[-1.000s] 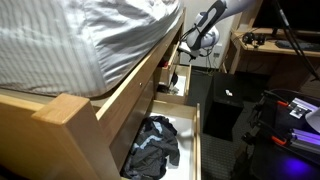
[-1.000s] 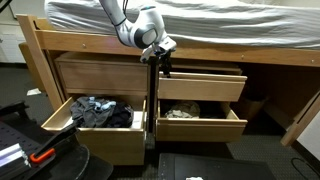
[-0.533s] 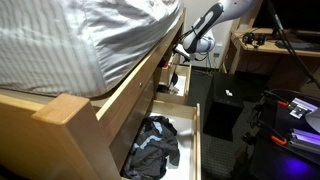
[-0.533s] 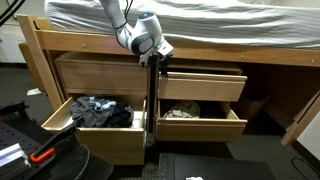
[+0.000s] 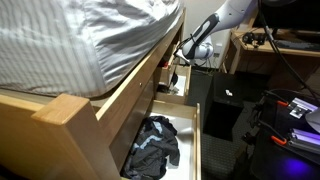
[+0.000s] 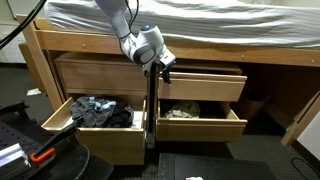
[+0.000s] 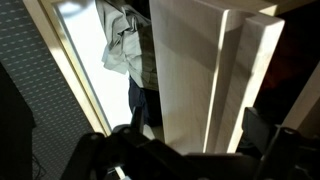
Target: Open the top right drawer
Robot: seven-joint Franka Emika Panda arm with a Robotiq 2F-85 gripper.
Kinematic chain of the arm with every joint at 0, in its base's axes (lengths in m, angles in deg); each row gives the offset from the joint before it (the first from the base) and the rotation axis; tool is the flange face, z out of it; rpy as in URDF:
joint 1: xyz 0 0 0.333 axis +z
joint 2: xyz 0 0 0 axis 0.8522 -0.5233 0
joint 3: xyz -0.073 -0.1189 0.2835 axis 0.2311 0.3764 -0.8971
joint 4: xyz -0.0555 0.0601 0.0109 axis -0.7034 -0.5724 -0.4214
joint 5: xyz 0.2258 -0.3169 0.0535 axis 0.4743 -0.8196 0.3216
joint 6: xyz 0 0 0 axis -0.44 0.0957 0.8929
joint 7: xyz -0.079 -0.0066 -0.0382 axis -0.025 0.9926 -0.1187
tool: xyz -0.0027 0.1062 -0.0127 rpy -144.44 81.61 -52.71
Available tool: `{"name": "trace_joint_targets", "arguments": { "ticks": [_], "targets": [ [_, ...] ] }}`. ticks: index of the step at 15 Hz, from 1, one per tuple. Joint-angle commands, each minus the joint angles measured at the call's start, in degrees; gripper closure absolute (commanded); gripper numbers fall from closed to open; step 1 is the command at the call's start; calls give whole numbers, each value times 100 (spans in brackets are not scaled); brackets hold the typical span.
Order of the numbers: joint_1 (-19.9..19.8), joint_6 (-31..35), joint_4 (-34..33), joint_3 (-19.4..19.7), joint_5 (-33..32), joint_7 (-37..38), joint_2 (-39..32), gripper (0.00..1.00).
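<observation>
Hand [image 6: 161, 68] is hovering at centre frame, its fingers [image 7: 120, 142] standing wide apart in the wrist view, at the left end of the top right drawer [image 6: 203, 86]. That drawer is sitting slightly out; lower right drawer [image 6: 200, 124] is lying open below.

No readable text, labels, brands, numbers or signs in any view.
</observation>
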State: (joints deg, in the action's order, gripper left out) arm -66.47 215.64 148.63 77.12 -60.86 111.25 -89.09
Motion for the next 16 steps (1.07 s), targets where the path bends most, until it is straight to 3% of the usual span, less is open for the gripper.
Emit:
{"name": "trace_joint_targets", "arguments": {
  "ticks": [1,6,11,12,13,14,16],
  "targets": [
    [-26,-44,-78,-33,191,-215,-30,0],
    [143,202,-308,-13,249,-218,-128,0],
    [807,1225,-494,560,387,53,-299,0],
    [708,920,-519,420,252,16,-231,0],
    [31,276,-741,-452,-50,-443,-122,0],
    [-205,64,-914,-637,-407,-221,-221,0],
    [-1045,-540,-1246,-1395,-833,-472,-385,0]
  ]
}}
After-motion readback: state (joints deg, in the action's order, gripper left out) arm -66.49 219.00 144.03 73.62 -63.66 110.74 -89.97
